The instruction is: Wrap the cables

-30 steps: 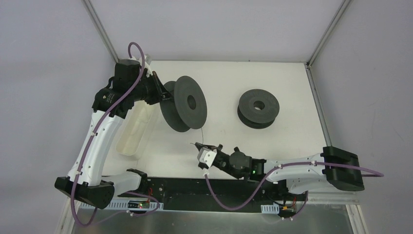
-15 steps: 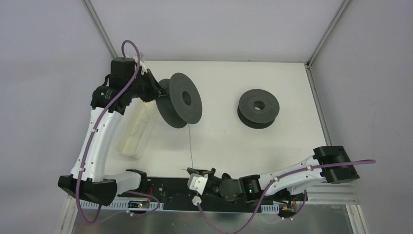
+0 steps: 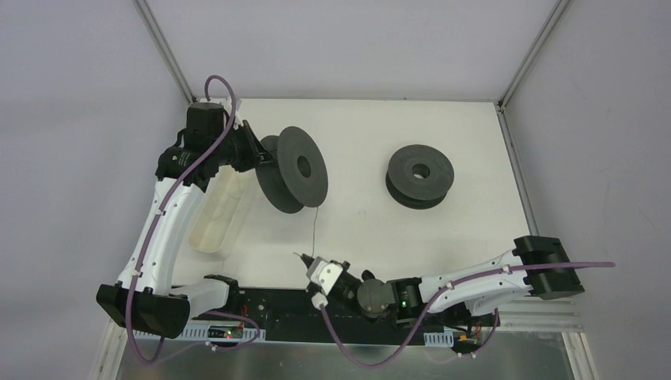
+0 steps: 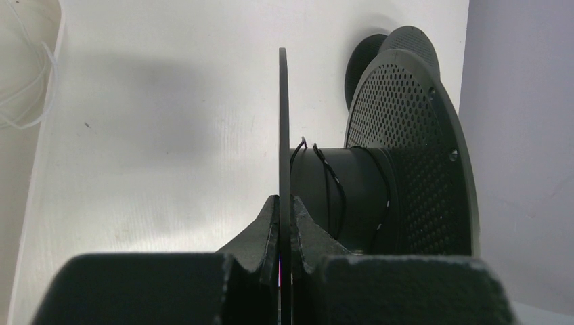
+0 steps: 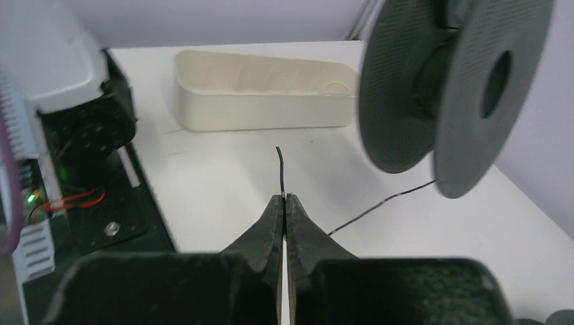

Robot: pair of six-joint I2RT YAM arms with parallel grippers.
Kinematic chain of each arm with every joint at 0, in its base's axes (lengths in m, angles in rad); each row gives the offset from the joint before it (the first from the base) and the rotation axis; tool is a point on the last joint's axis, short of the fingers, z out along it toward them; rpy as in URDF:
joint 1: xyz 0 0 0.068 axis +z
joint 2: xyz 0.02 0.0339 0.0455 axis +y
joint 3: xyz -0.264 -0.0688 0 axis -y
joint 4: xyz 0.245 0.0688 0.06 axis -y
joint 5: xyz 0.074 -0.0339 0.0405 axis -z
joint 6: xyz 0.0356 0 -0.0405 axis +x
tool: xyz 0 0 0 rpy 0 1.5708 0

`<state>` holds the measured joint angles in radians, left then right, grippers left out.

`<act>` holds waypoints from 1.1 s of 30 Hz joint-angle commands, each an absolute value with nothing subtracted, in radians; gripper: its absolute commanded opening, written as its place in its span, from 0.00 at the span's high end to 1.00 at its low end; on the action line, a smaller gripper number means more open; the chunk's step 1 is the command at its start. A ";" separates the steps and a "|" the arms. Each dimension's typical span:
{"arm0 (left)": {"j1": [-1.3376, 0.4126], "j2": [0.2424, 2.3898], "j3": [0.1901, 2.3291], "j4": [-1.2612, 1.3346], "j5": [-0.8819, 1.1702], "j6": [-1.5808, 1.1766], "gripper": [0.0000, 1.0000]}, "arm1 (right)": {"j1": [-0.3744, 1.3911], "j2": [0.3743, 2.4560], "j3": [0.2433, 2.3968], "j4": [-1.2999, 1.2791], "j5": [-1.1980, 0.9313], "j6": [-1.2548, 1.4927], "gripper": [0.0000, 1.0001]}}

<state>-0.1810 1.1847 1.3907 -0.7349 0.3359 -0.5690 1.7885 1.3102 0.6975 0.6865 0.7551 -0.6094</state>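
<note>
White table (image 3: 475, 229) between pale lilac walls (image 3: 79, 119), seemingly evenly lit.

- Top view: bright, even, diffuse light; white table (image 3: 475, 229) nearly washed out, no hard glare.
- Soft shadows under held spool (image 3: 294, 170) and lying spool (image 3: 420, 176).
- Left wrist view: broad grey shadow on table; left gripper (image 4: 285, 202) dark, blurred.
- Right wrist view: held spool out of focus, cable (image 5: 280, 169) sharp, right gripper (image 5: 284, 199) near-black.

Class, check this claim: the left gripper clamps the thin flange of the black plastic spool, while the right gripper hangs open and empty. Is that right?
Not quite. The right gripper is shut on the thin dark cable, as the right wrist view shows. The left gripper does clamp the black plastic spool by its flange.
</note>
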 commanded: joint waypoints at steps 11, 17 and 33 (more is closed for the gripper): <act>-0.289 1.081 1.224 -0.614 0.191 -0.394 1.00 | 1.472 1.249 1.044 0.503 0.482 -0.250 1.00; -0.315 1.092 1.225 -0.615 0.154 -0.400 1.00 | 1.440 1.303 1.162 0.408 0.410 -0.182 1.00; -0.374 0.966 1.080 -0.431 0.298 -0.014 1.00 | 1.185 1.405 1.316 0.105 0.634 0.302 1.00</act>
